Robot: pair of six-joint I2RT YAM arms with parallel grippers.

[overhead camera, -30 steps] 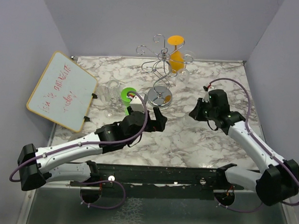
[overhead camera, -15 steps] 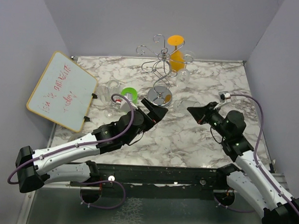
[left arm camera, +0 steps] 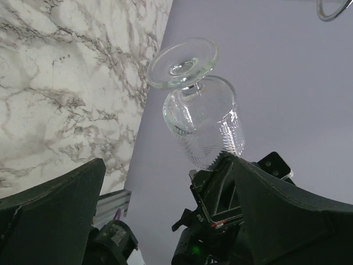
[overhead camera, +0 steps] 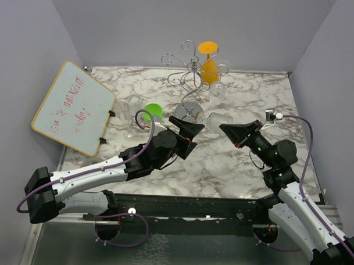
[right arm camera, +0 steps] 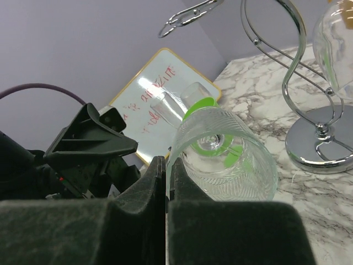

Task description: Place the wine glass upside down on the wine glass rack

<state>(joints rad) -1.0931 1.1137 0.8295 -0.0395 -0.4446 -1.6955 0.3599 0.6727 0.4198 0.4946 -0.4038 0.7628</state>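
Both arms have swung in beside the rack, the right pincer clamped on the wine glass rim, its foot aimed at the wide-apart left pincer.

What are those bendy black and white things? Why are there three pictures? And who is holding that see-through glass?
Those are two robot arms. Each ends in a gripper, which is a two-finger pincher. One picture looks down from above. The other two come from little cameras on the arms' wrists. The right gripper pinches the rim of the clear wine glass, tipped over on its side. The left gripper is open and holds nothing. On the marble table stands a silver wire rack with an orange glass hanging on it. There are also other glasses and a whiteboard.
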